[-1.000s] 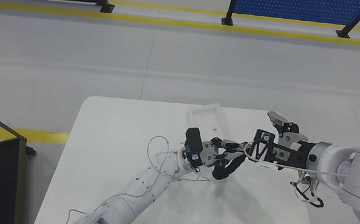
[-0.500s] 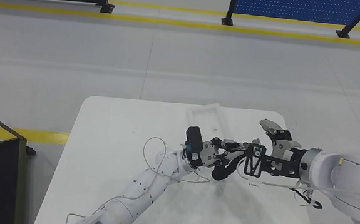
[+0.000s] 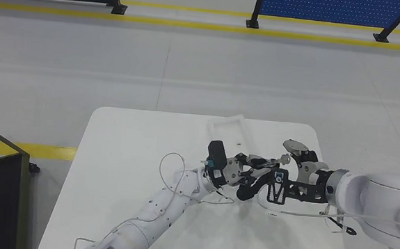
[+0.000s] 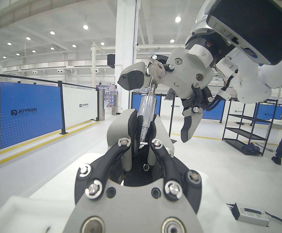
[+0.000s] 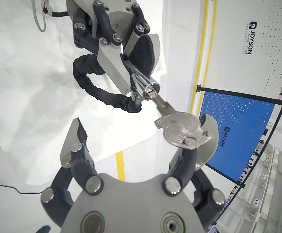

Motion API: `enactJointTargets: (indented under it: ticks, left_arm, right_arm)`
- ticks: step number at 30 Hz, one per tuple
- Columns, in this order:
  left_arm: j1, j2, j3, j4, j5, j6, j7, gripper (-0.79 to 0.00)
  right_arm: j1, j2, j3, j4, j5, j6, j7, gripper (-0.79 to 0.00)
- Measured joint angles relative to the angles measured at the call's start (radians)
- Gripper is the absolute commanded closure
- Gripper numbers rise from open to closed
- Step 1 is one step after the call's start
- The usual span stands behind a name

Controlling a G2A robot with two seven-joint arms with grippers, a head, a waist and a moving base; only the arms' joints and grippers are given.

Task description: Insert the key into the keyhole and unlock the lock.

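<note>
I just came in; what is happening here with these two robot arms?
The left gripper is shut on a shiny silver cylinder lock with a black cable loop. A flat silver metal key has its blade in the keyhole. The right gripper is open, with one finger touching the key's head.

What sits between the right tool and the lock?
The key, seen in the right wrist view: blade inside the lock, head against one finger of the open right tool.

Logo print on blue barriers [image 4: 33, 132]
</note>
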Motion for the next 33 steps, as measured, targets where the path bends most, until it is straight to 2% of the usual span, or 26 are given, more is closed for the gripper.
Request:
enactJointTargets:
  ticks: [4,12,33]
  left_arm:
    - [-0.001,-0.002,-0.001,0.014,-0.005,-0.004,0.000,0.000]
    - [-0.008,-0.010,0.000,0.043,-0.023,-0.011,-0.006,0.000]
    - [-0.032,-0.033,0.008,0.091,-0.043,-0.026,0.006,0.000]
  right_arm:
    - [0.013,0.008,0.010,0.000,0.019,0.000,0.000,-0.785]
    - [0.014,0.032,-0.004,0.000,-0.006,-0.078,-0.078,-0.785]
    - [0.022,0.062,-0.019,0.000,-0.035,-0.126,-0.126,-0.785]
